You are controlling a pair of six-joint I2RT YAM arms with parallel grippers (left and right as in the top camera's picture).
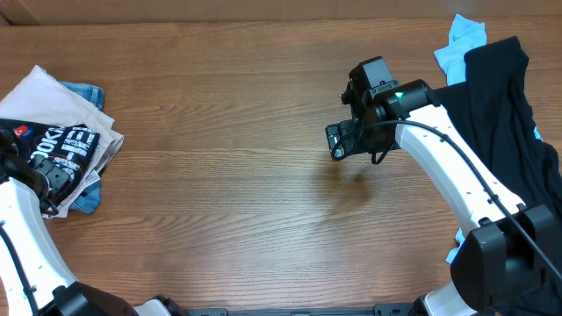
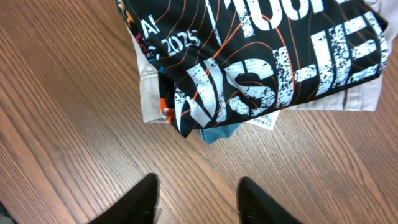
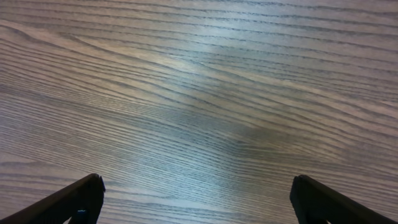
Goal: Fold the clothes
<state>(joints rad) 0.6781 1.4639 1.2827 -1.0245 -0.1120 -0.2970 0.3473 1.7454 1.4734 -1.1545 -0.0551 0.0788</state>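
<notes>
Left jaws and right jaws are open and empty, the shirt (image 1: 61, 145) lies by the left ones at 9 o'clock, so I think the right should pinch one edge of the heap (image 1: 500, 114) at 3 o'clock.

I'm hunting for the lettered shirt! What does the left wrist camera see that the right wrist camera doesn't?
Left wrist only: the black lettered shirt on a beige garment, blue cloth peeking out beneath. Right wrist only: nothing extra, just bare wood. Both: the wooden table and an open, empty pincer, the left pincer and the right pincer.
</notes>
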